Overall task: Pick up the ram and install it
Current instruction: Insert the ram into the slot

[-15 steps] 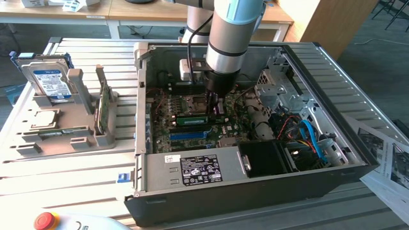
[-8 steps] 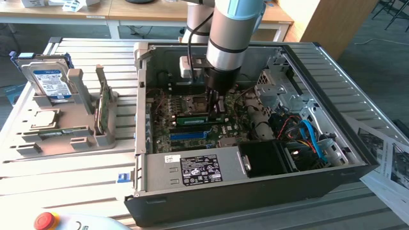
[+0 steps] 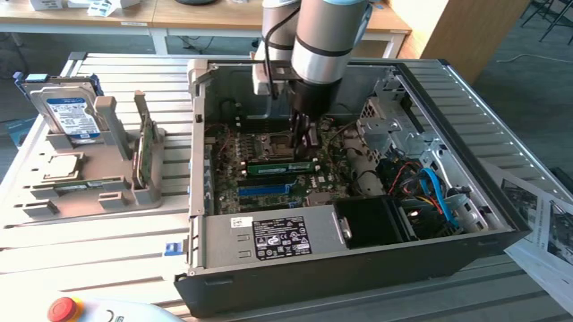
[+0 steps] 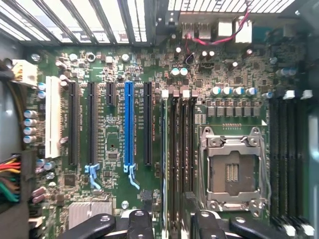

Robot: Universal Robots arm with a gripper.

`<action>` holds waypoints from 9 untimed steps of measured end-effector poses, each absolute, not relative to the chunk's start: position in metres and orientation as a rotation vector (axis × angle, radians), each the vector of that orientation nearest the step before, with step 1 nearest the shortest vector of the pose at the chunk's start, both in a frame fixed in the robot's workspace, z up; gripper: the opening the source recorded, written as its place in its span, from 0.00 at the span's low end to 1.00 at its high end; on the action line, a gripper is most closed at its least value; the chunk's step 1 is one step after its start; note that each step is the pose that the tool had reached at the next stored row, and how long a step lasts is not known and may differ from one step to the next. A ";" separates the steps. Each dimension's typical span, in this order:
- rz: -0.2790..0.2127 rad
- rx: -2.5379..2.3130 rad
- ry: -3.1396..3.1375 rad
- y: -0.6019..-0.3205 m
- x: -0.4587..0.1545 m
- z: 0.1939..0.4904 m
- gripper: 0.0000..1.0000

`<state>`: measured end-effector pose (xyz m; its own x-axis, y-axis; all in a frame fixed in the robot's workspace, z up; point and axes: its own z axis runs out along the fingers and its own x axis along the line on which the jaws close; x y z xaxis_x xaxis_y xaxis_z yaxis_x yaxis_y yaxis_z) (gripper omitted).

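Observation:
The ram [image 3: 279,166] is a long, thin green stick standing on edge in a slot on the motherboard [image 3: 235,155], inside the open computer case. My gripper [image 3: 305,142] hangs just above its far end, open, with nothing held. In the wrist view the ram [image 4: 165,149] appears edge-on as a thin line among the dark memory slots. It runs down between my two black fingertips [image 4: 137,224], and my gripper [image 4: 169,225] straddles its line without touching it.
A blue slot [image 3: 268,190] lies beside the ram and the empty CPU socket [image 4: 233,172] on its other side. The case walls [image 3: 198,134] ring the board, with the power supply [image 3: 273,236] in front. A grey fixture [image 3: 107,181] with a hard drive [image 3: 64,114] and a taller green card [image 3: 143,153] stands at the exterior view's left.

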<state>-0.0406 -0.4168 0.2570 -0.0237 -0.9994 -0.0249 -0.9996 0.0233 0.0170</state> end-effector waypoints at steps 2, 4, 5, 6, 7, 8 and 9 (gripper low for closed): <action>0.046 -2.191 2.243 -0.417 -0.041 0.263 0.37; 0.046 -2.191 2.243 -0.417 -0.041 0.270 0.37; 0.046 -2.191 2.243 -0.417 -0.041 0.274 0.37; 0.046 -2.191 2.243 -0.417 -0.041 0.277 0.37; 0.046 -2.191 2.244 -0.417 -0.041 0.280 0.37; 0.046 -2.191 2.244 -0.417 -0.041 0.284 0.37; 0.046 -2.191 2.244 -0.417 -0.041 0.288 0.37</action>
<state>-0.0406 -0.4169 0.2881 -0.0237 -0.9994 -0.0239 -0.9996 0.0233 0.0175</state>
